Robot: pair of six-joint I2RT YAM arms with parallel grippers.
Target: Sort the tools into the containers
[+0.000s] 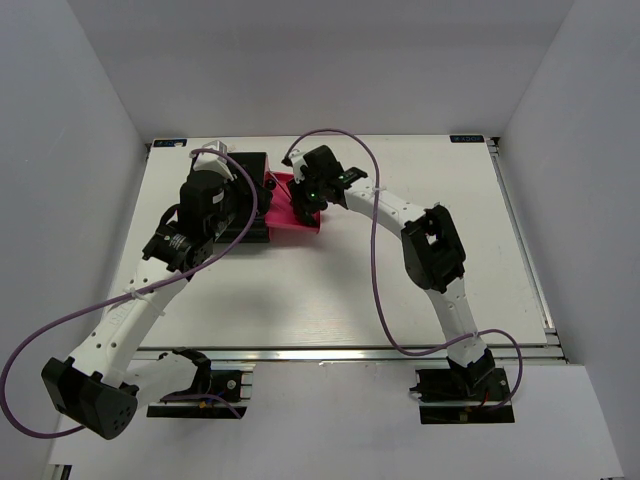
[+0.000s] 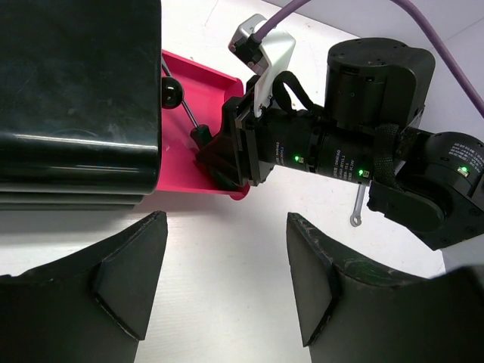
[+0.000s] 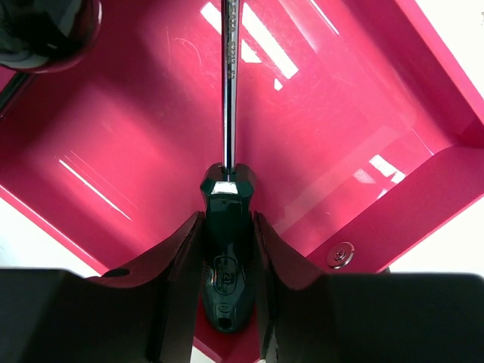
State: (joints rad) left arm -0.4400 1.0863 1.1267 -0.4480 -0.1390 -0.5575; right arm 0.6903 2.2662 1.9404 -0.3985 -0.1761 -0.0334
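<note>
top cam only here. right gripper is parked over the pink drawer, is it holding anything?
Observer: Yes. The right wrist view shows the right gripper clamped on the dark green handle of a screwdriver, its shaft pointing into the pink drawer.
Operator: left gripper?
Observer: Open and empty. The left wrist view has the left gripper spread over bare table, next to the black cabinet.
Operator: any tools outside?
Observer: A small silver wrench lies on the table by the right arm's wrist.
</note>
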